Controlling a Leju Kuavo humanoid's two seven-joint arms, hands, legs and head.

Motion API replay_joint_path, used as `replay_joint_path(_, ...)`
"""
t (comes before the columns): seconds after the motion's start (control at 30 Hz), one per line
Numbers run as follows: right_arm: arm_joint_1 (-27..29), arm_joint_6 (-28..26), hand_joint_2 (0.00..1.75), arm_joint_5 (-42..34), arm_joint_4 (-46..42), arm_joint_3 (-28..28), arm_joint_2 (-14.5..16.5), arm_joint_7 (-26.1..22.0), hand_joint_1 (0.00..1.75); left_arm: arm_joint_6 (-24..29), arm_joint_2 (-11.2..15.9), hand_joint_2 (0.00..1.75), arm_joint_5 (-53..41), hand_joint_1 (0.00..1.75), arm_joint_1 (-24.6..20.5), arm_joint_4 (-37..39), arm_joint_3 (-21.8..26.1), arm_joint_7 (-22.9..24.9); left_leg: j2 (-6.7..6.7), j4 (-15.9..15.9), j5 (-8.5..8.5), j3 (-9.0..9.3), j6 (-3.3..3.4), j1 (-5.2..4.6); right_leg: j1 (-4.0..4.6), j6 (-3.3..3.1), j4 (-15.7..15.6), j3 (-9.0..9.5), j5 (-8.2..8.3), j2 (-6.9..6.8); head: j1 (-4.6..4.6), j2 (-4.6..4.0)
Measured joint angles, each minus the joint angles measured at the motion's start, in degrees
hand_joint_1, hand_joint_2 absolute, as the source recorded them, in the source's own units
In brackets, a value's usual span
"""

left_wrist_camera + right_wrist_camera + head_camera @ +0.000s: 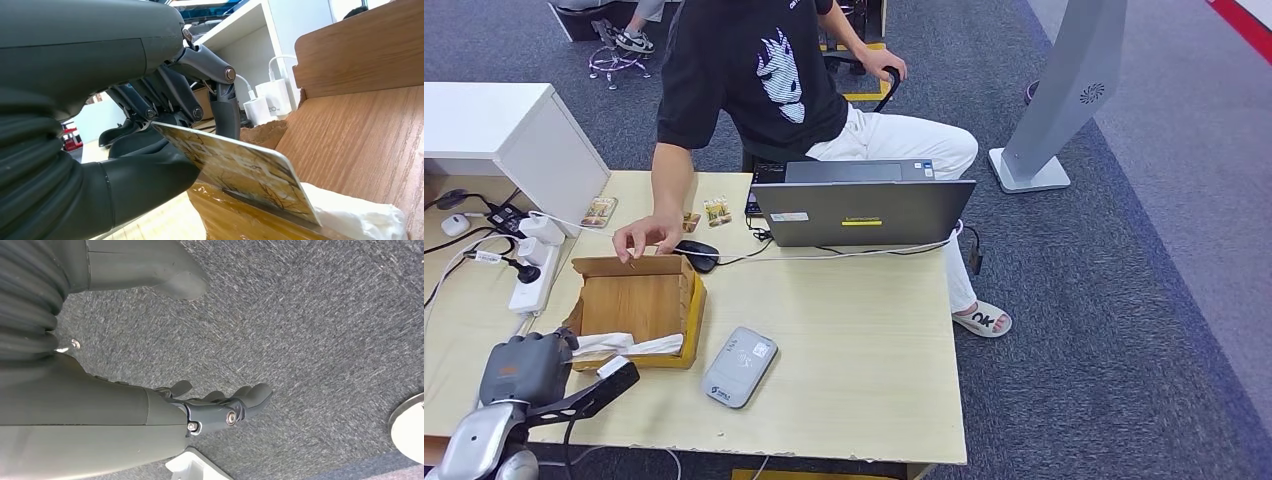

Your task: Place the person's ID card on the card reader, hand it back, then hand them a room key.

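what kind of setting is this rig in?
Probably an office or lab mocked up as a hotel check-in desk: a light wooden table on grey carpet, an open grey laptop, a grey card reader, and a wooden box where the left hand holds a patterned card.

The robot's left hand [529, 368] is dark grey, with a boxy back bearing a small orange mark and a silver forearm behind it. Up close it has a ribbed grey cover, a thick smooth thumb and darker linked fingers [225, 107] pinned with bright round screws. The right hand [220, 407] has the same grey shell, ribbed cover and screw-headed links. The person [754, 75] wears a black printed T-shirt, white trousers and white sandals.
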Motion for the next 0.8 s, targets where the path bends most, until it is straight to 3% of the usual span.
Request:
replay_joint_path(0.13,-0.02,-0.01,1.75,0.02,0.05,0.0,-0.02,-0.02,0.0,0.08,0.0,1.75,0.03,1.58,-0.34,0.14,-0.6,-0.12,0.0,0.0,0.0,0.0,0.0,0.0,0.0,0.0,0.0,0.0,0.0,0.0,-0.01,0.0)
replay_joint_path(0.57,-0.04,0.05,1.75,0.0,0.06,0.0,-0.02,-0.12,0.0,1.63,0.49,1.75,-1.13,1.69,-1.16,0.35,-1.02,0.26,0.0,0.0,0.0,0.0,0.0,0.0,0.0,0.0,0.0,0.0,0.0,0.0,-0.01,0.0)
replay_joint_path(0.8,-0.01,-0.33,1.75,-0.44,0.05,-0.16,-0.02,-0.5,0.0,5.96,4.26,1.75,0.77,1.75,-1.33,-6.25,3.78,0.55,0.0,0.0,0.0,-0.01,-0.01,0.05,0.04,-0.01,0.01,0.0,0.0,0.01,-0.02,0.0)
